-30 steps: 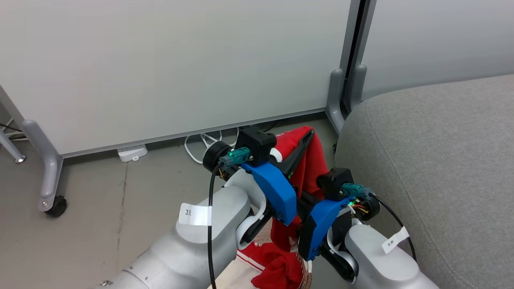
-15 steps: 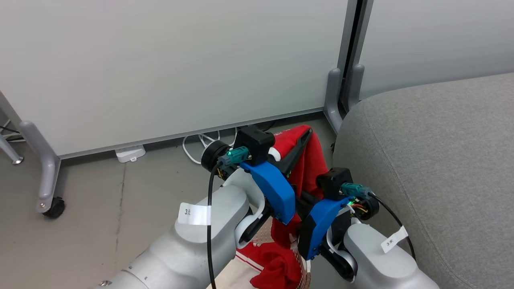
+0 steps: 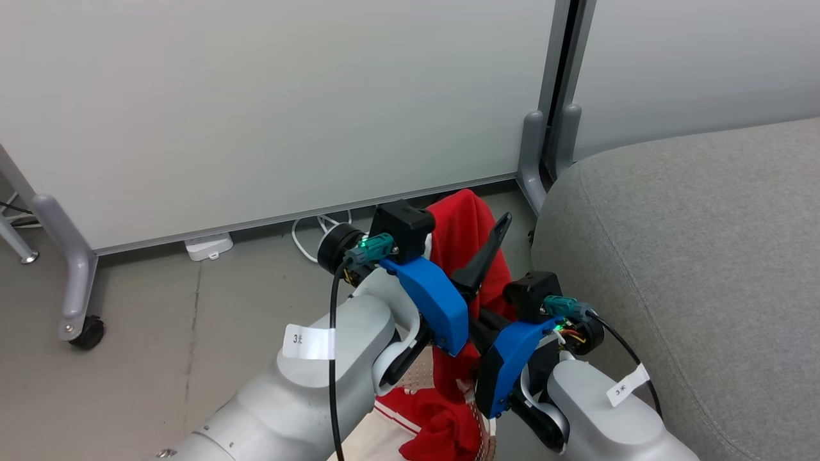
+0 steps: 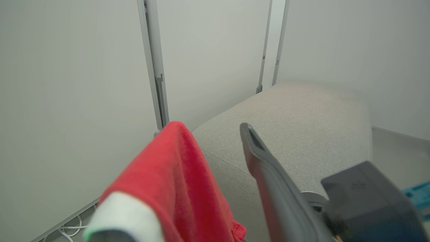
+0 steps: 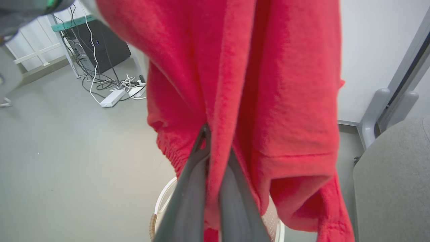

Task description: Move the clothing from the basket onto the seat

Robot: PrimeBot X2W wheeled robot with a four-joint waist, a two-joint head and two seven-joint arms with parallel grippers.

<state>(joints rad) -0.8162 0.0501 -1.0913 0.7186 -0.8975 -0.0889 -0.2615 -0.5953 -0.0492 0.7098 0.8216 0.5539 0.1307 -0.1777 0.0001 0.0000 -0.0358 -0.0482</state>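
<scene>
Left fingers [image 3: 487,246] wide open, soft red fabric garment [image 3: 458,224] draped on one; my right fingers [image 5: 195,174] pinch it; grey upholstered seat [image 3: 692,243] rightward.

A wide white partition panel [image 3: 256,96] runs across the background, and a second panel [image 3: 705,57] stands to its right, the two meeting at a pair of grey upright posts [image 3: 533,153]. Over on the left, a curved grey leg [image 3: 70,269] comes down to a black caster [image 3: 90,331] on the grey floor [image 3: 160,346]. Right at the foot of the big panel lies a white power strip [image 3: 210,244], and near it a loop of white cables [image 3: 317,234] trails along the floor. In the right wrist view, a dark cabinet [image 5: 104,50] sits well back, with more cables [image 5: 111,82] tangled in front of it.
</scene>
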